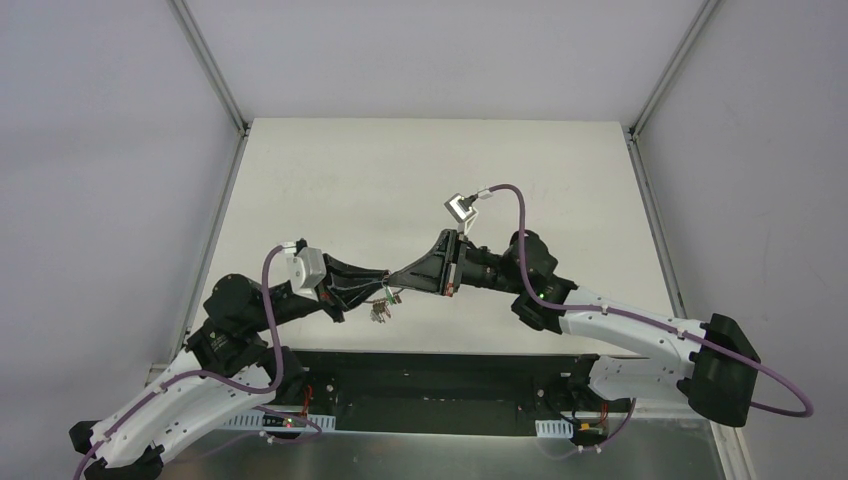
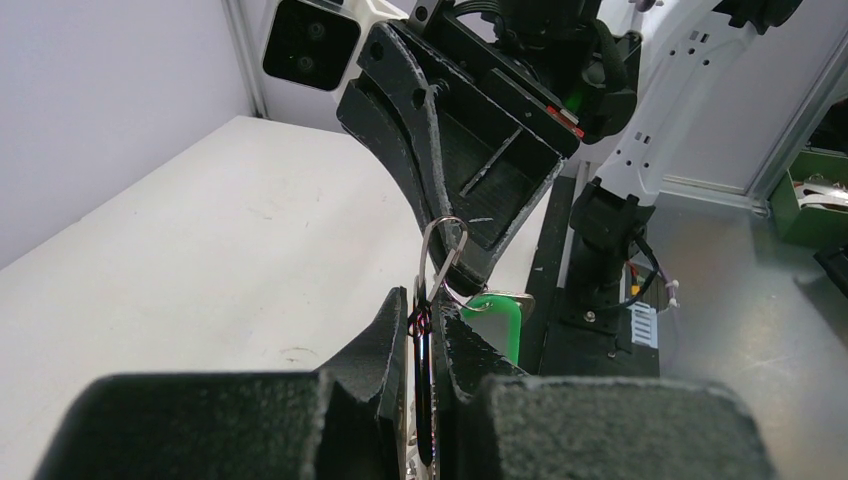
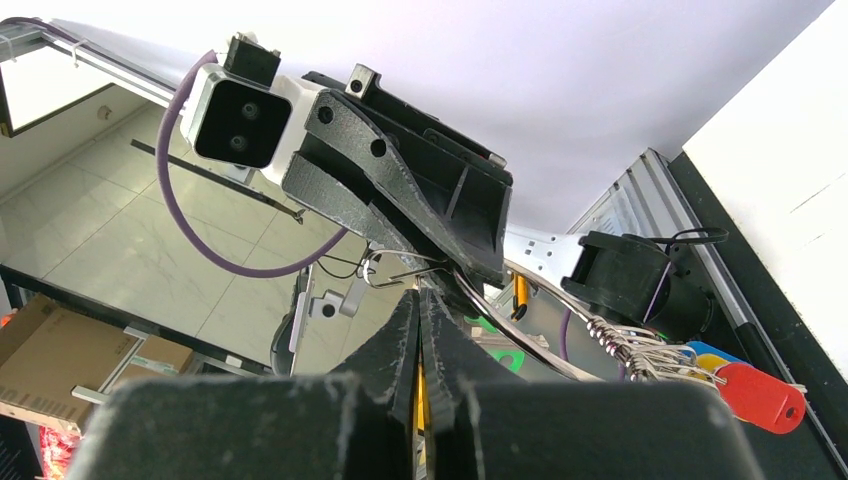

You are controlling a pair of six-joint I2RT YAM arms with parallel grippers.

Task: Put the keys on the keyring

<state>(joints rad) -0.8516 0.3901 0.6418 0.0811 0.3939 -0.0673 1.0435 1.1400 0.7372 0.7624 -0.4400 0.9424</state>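
Two grippers: your left gripper is clamped on the keyring, the right gripper pressed together, holding what, unclear. The keys hang at 7 o'clock below; likely light, stiff, slippery, so pinch the plastic head.

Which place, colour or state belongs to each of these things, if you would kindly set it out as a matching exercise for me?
Things:
A. left gripper
B. right arm's cable
C. key bunch
D. table

Descriptions:
1. purple
2. dangling in the air under the left gripper
3. shut on the keyring
4. white

Pairs: A-3, B-1, C-2, D-4
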